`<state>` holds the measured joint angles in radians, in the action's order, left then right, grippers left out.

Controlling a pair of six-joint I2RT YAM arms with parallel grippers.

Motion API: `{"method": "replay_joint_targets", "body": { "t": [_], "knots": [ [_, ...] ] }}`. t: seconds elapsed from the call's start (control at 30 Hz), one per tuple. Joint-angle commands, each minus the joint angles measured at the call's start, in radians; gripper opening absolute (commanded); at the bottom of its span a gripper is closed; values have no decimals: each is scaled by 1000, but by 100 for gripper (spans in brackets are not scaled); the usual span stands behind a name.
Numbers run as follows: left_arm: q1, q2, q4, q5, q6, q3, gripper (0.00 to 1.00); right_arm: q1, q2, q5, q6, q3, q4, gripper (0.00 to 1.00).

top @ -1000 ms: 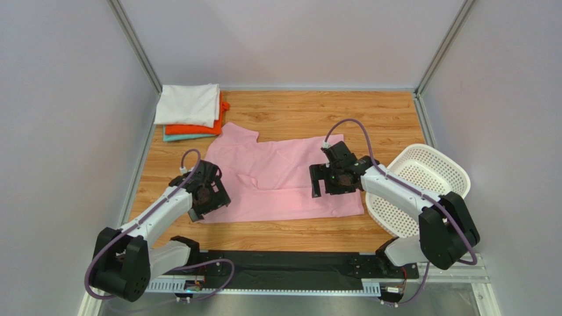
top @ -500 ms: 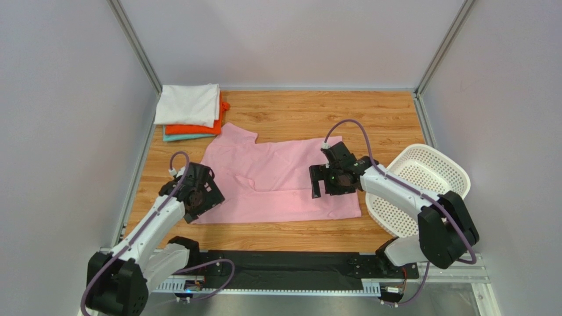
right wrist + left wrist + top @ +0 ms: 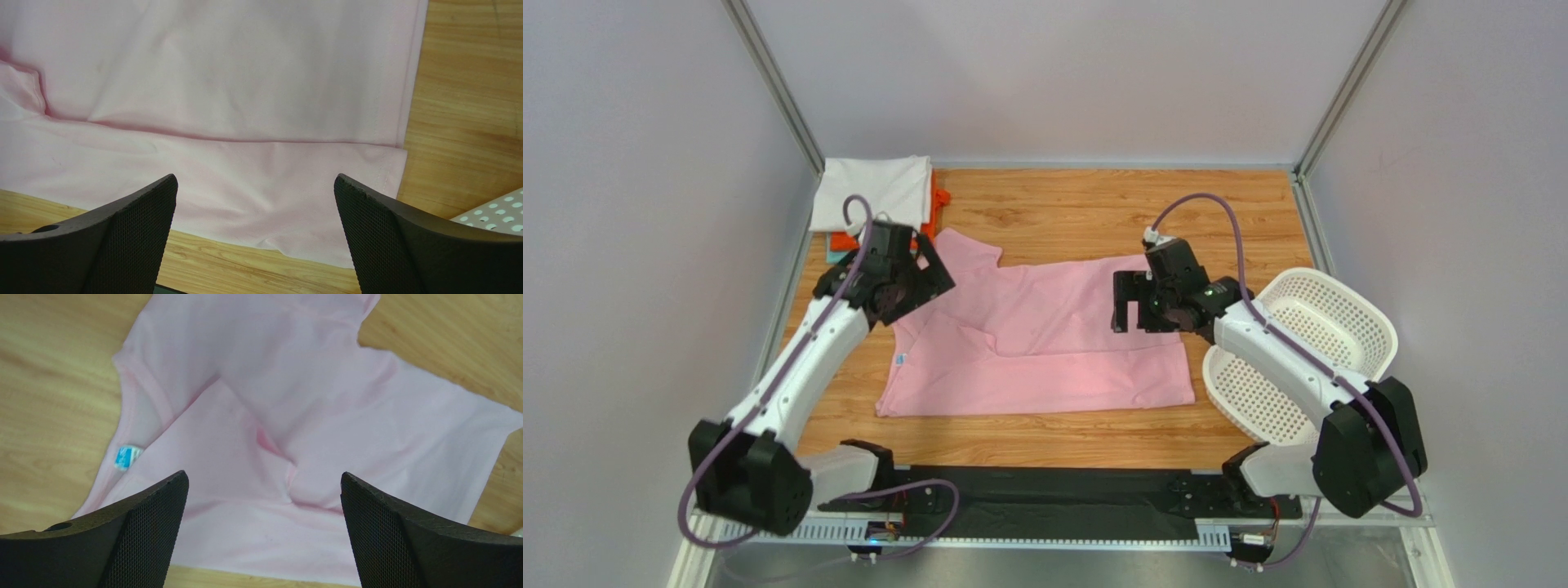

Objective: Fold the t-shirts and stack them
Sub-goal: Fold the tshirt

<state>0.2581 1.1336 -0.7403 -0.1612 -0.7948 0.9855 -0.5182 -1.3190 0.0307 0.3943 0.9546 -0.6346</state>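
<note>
Far-left corner: folded stack (image 3: 873,194), white on top, orange under it (a teal one may sit beneath, can't tell from here). L gripper (image 3: 263,478) is spread wide, empty, hovering over the collar end of the pink shirt (image 3: 1051,349) near its label (image 3: 126,457), prob. lining up the next fold. The shirt lies centre, part-folded lengthwise. R gripper (image 3: 254,177) is likewise spread, empty, above the hem, beside the basket (image 3: 1345,319).

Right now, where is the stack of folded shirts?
Top view: the folded stack sits in the table's far left corner, just beyond the left gripper and the pink shirt.
</note>
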Motion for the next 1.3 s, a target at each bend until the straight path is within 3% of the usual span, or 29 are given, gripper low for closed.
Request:
{"method": "replay_joint_targets", "body": {
  "t": [0.0, 0.17, 0.3, 0.5, 0.63, 0.77, 1.07, 1.27],
  "knots": [
    [-5, 193, 75, 31, 110, 163, 100, 21, -14, 20, 12, 58, 49, 100],
    [-5, 556, 23, -18, 169, 522, 100, 64, -39, -6, 6, 53, 47, 100],
    [-5, 826, -138, -78, 210, 900, 98, 112, -46, -15, 6, 32, 47, 100],
    [-8, 1144, -271, -179, 247, 1249, 90, 176, -51, -57, -8, 13, 50, 100],
    [-14, 1262, -269, -219, 252, 1326, 80, 205, -69, -75, -20, 12, 53, 100],
    [-22, 1302, -212, -239, 250, 1308, 73, 216, -94, -86, -25, 7, 55, 100],
    [-39, 1359, -220, -210, 224, 1285, 69, 234, -111, -95, -31, 4, 61, 100],
    [-40, 1379, -215, -136, 215, 1260, 53, 238, -117, -109, -31, 1, 64, 100]
  ]
}}
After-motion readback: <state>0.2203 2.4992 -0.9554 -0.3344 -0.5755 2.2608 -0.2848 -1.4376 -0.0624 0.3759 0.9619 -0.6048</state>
